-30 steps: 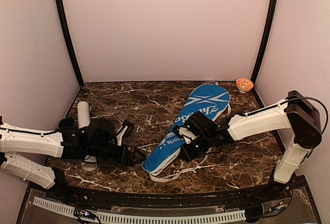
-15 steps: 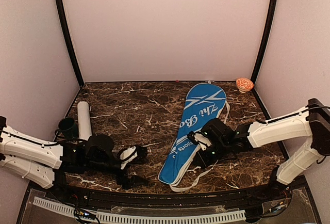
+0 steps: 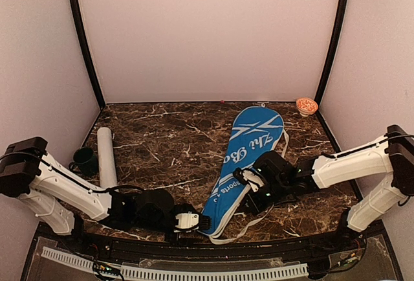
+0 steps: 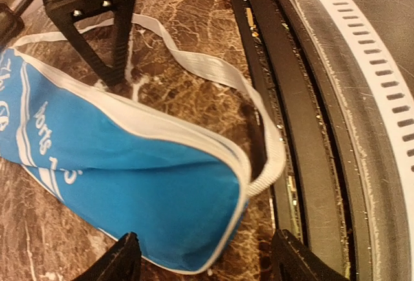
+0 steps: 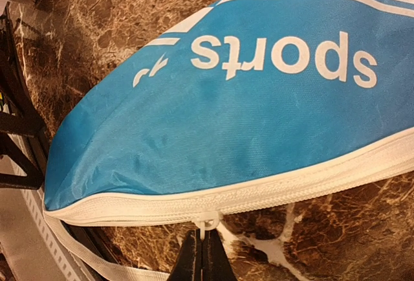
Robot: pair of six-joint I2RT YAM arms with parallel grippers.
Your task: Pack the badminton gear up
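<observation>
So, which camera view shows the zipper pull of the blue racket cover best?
The right wrist view: the white zipper pull shows sharply on the edge of the blue racket cover, pinched by the shut right gripper. Top external is too distant to show it; left wrist shows only the cover's end and strap.

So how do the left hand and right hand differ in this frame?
The left hand is open, its fingers either side of the narrow end of the blue cover; the right hand is shut on the zipper pull. The left hand is at the cover's tip, the right hand partway along its zipped edge. Both are at the same cover.
</observation>
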